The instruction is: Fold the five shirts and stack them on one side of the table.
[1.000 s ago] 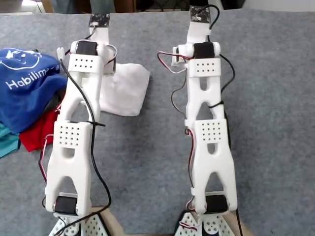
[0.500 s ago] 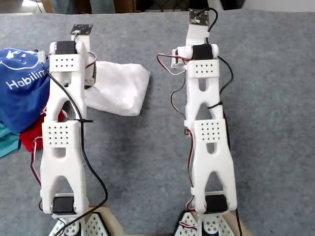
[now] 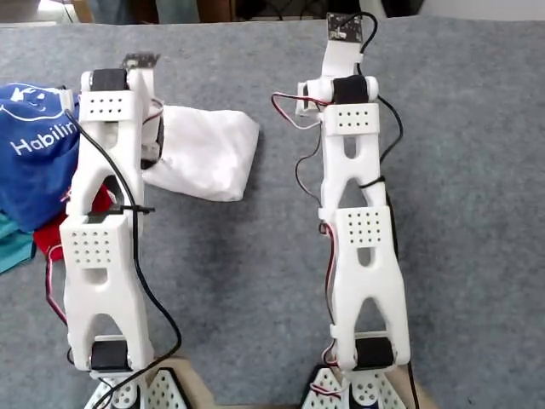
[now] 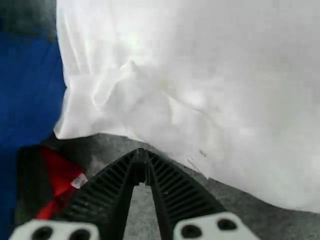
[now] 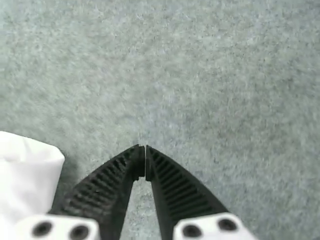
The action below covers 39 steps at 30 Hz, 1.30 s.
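High view: white shirt [image 3: 209, 153], apparently folded, upper left of centre on grey bench [image 3: 477, 170]; unfolded pile [image 3: 34, 153] at left edge.
Left wrist view: left gripper [image 4: 141, 155] closed, empty, at the white shirt's edge.
Right wrist view: right gripper [image 5: 141, 151] closed, empty, over bench.
Looks between shirts; next move needs the left gripper to open and grab the white shirt.

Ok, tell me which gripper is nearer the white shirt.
Left. The left gripper hangs right at the edge of the white shirt, next to the blue shirt. The right gripper is over the grey table, off to the shirt's other side and clear of it.
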Each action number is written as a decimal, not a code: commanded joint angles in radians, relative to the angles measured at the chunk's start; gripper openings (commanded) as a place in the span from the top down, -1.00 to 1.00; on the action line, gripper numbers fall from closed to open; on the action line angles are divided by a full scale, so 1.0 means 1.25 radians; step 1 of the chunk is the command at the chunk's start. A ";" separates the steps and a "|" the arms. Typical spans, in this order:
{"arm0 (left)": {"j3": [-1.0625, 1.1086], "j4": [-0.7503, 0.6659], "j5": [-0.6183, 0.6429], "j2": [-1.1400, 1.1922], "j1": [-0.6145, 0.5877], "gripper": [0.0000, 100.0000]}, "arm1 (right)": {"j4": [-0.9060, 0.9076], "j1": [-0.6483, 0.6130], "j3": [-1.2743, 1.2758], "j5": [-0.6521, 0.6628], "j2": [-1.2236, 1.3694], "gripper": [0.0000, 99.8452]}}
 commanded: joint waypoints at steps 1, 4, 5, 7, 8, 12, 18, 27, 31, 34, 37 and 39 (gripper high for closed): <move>0.122 -0.038 0.044 -0.058 -0.007 0.94 | -0.016 -0.032 -0.046 0.042 -0.045 0.97; 0.128 -0.082 0.068 -0.096 -0.030 0.94 | 0.029 -0.072 -0.045 0.080 -0.090 0.97; 0.106 -0.085 0.077 -0.123 -0.036 0.94 | 0.039 -0.085 -0.046 0.083 -0.102 0.97; 0.035 -0.085 0.096 -0.189 -0.039 0.94 | 0.042 -0.106 -0.046 0.083 -0.120 0.97; -0.001 -0.086 0.102 -0.221 -0.034 0.94 | 0.042 -0.115 -0.046 0.083 -0.126 0.97; -0.105 -0.110 0.128 -0.273 0.006 0.94 | 0.036 -0.136 -0.042 0.076 -0.125 0.97; -0.001 -0.281 0.147 -0.133 0.007 0.94 | -0.054 -0.169 -0.045 0.075 -0.068 0.97; 0.012 -0.151 0.141 0.038 -0.066 0.94 | -0.058 -0.164 -0.044 0.076 -0.050 0.97; -0.028 -0.085 0.103 0.032 -0.095 0.94 | -0.058 -0.166 -0.044 0.076 -0.050 0.97; -0.069 -0.038 0.096 0.036 -0.094 0.94 | -0.054 -0.183 -0.044 0.075 -0.053 0.97; -0.074 -0.043 0.096 0.041 -0.077 0.94 | -0.053 -0.210 -0.045 0.076 -0.055 0.97; -0.060 -0.066 0.097 0.053 -0.071 0.94 | -0.052 -0.228 -0.042 0.076 -0.051 0.97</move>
